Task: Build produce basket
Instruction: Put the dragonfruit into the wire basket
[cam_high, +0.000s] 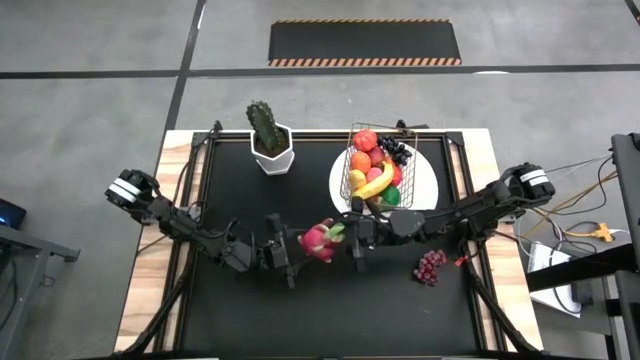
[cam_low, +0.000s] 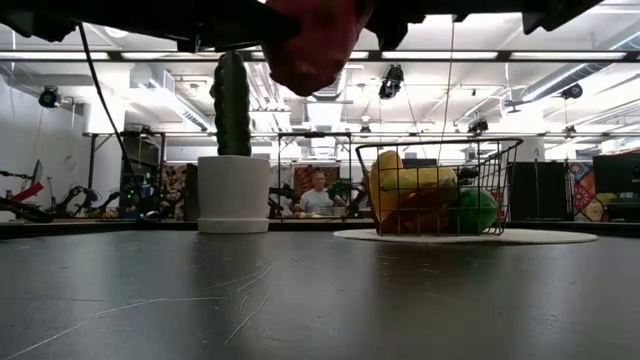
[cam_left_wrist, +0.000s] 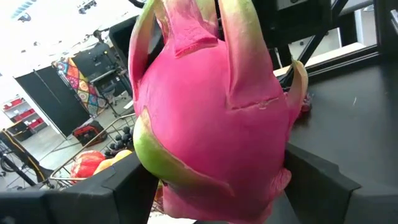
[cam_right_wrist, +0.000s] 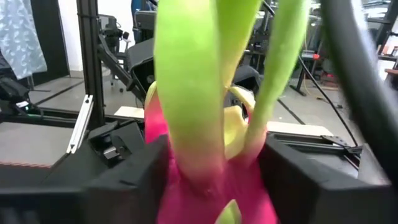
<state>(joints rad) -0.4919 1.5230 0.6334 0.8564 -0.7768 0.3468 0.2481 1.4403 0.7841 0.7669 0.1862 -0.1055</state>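
The pink dragon fruit (cam_high: 320, 240) with green leaf tips hangs in the air over the middle of the black mat, between both grippers; the low view shows it (cam_low: 310, 45) high above the table. My left gripper (cam_high: 300, 247) is shut on its round body from the left. My right gripper (cam_high: 350, 234) is shut on its leafy end from the right. The wire basket (cam_high: 375, 170) stands on a round white plate (cam_high: 425, 180) at the far right and holds a banana, an orange and other produce. Purple grapes (cam_high: 430, 266) lie on the mat at the right. My left gripper pinches the dragon fruit's round pink body (cam_left_wrist: 155, 168) between its two fingers, coming level from the table's left. The fruit is lifted clear of the table, its leafy end pointing away from this gripper. My right gripper pinches the fruit's leafy end, where the green leaves meet the pink skin (cam_right_wrist: 180, 171), between its two fingers. It comes level from the table's right, and the leaves stick out past the fingers toward its wrist.
A green cactus in a white pot (cam_high: 270, 140) stands at the far left of the mat. Cables and a stand lie off the table's right edge. In the low view a person (cam_low: 318, 195) shows in the room behind the table.
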